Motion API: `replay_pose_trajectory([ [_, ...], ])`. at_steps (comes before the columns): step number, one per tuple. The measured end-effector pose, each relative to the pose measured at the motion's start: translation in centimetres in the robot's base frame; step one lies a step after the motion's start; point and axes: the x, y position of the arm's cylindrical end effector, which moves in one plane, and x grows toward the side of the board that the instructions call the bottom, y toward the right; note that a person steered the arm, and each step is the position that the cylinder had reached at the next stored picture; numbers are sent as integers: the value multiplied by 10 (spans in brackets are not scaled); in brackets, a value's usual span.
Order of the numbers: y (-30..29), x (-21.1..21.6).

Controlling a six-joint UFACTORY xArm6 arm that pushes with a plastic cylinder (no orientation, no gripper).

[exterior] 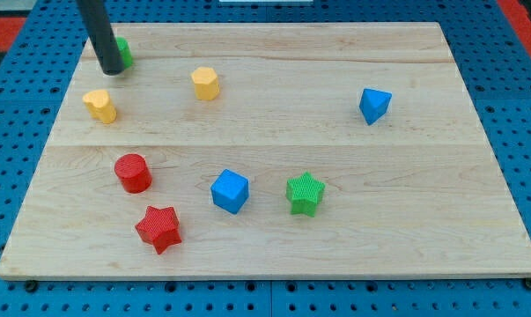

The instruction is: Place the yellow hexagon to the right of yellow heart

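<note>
Wooden counter (274,246) lying on a blue pegboard (512,53). No claw on this arm, only a dark rod, so there is no apart-or-together state to report.

My tip (112,70) is down near the view's top left corner of the counter. It sits right against a green block (124,51), mostly hidden behind the rod; shape cannot be made out.

Yellow heart (99,105): just below my tip, toward the view's bottom, near but apart from it.

Yellow hexagon (205,83): to the view's right of the heart, slightly higher, with clear wood between the two. Well apart from my tip.

Other blocks:
- red cylinder (133,173), below the heart on the left side.
- red star (158,228), just below the cylinder and a little to its right.
- blue cube (230,191), near the middle bottom.
- green star (305,193), just right of the cube.
- blue block (374,105), angular, alone toward the view's right.
</note>
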Motion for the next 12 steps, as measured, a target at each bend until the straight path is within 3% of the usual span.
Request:
replay_pose_trajectory([
  [2,0,-39],
  [6,17,-35],
  [7,125,-35],
  [8,191,-32],
  [10,121,-15],
  [12,122,59],
])
